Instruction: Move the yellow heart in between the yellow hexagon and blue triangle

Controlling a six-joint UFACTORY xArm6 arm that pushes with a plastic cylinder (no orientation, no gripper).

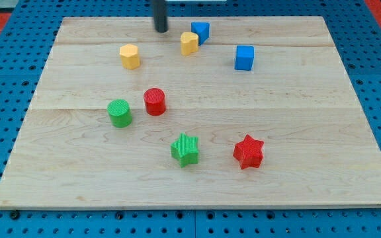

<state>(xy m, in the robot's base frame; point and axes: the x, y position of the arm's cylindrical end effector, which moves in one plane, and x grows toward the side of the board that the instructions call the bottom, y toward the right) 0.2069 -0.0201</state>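
my tip (161,30) left of yellow heart (189,43)

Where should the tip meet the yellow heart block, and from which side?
Yellow heart block: probably its view's-right flank, low, pushed leftward by my tip. The blue triangle block crowds its upper right; the yellow hexagon block lies left.

One camera only — it looks down at a slant from in front of the wooden board (197,192), high enough to take in the whole board. The board's far edge lies at the view's top, its near edge at the bottom — blue pegboard (5,119) frames it.
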